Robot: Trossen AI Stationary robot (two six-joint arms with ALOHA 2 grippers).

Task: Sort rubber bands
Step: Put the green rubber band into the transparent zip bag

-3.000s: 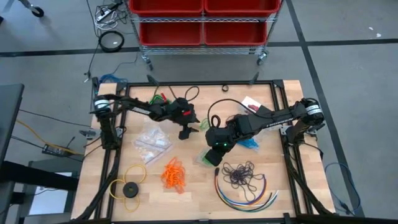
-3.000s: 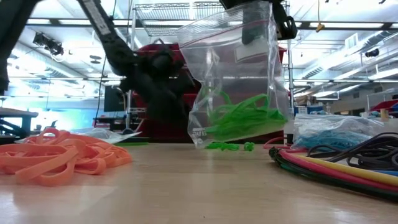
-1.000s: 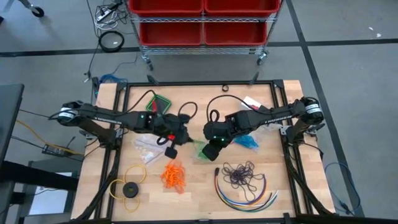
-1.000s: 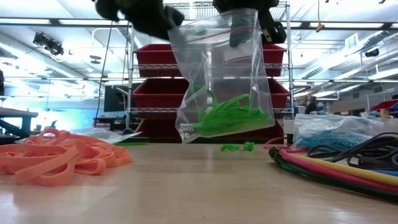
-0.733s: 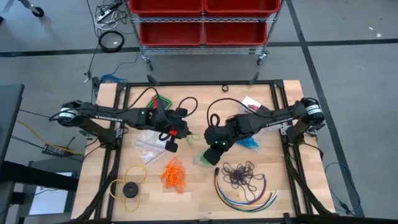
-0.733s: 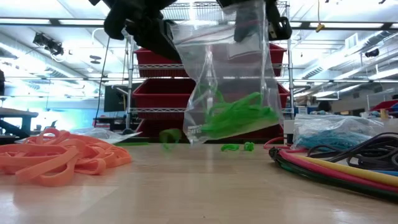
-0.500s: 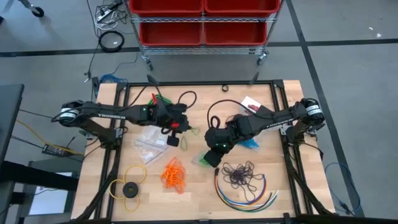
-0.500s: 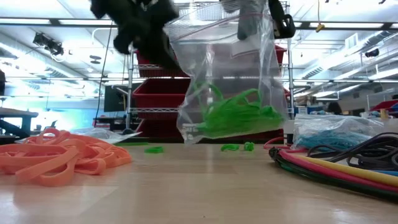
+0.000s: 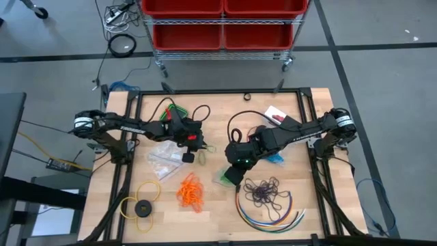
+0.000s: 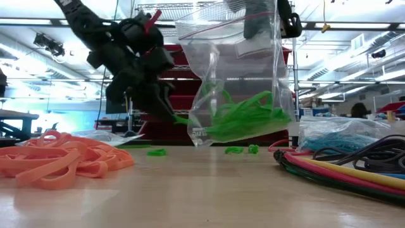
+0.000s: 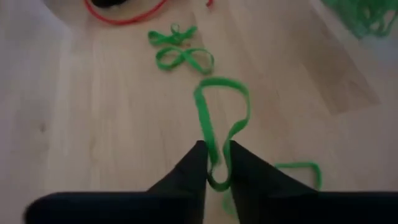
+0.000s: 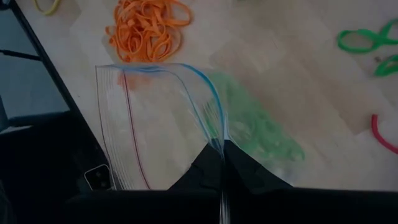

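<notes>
Pinching a green band [image 11: 214,134], left hand [image 11: 214,165]; right hand [image 12: 222,163] clamps the bag [image 12: 155,124], top hidden.

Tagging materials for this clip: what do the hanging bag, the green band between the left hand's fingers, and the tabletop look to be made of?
The bag: thin clear plastic film, glossy and creased, contents visible through it, with a zip strip at its mouth. It hangs from the right hand.
The green band: flat, matte, limp loop, probably rubber. It lies between the fingers of the left hand.
The tabletop: pale wood with visible grain, smooth, perhaps butcher block.
</notes>
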